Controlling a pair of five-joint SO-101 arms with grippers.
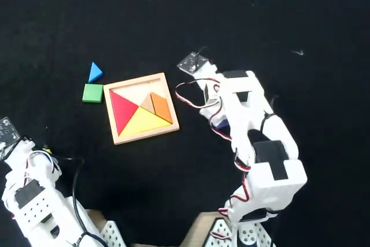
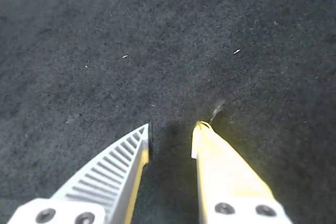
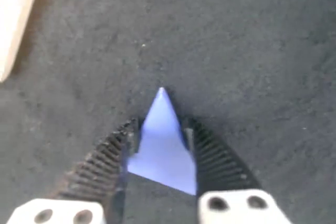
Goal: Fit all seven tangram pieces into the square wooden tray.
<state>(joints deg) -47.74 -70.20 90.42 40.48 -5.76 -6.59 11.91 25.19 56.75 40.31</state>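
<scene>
The square wooden tray (image 1: 166, 91) lies left of centre and holds a red triangle (image 1: 121, 110), a yellow triangle (image 1: 144, 122), an orange piece (image 1: 162, 107) and a small tan triangle (image 1: 148, 103). A blue triangle (image 1: 95, 72) and a green square (image 1: 92, 92) rest on the cloth just left of the tray. My right gripper (image 3: 161, 127) is shut on a violet-blue triangle (image 3: 164, 148), low over the cloth right of the tray; a bit of that piece (image 1: 221, 124) peeks out under the right arm. My left gripper (image 2: 172, 135) stands slightly open over bare cloth, holding nothing.
A black cloth (image 1: 289, 39) covers the whole table. The tray's pale edge (image 3: 16, 19) shows at the corner of the right wrist view. The left arm (image 1: 34, 195) sits at the front left corner, well away from the tray.
</scene>
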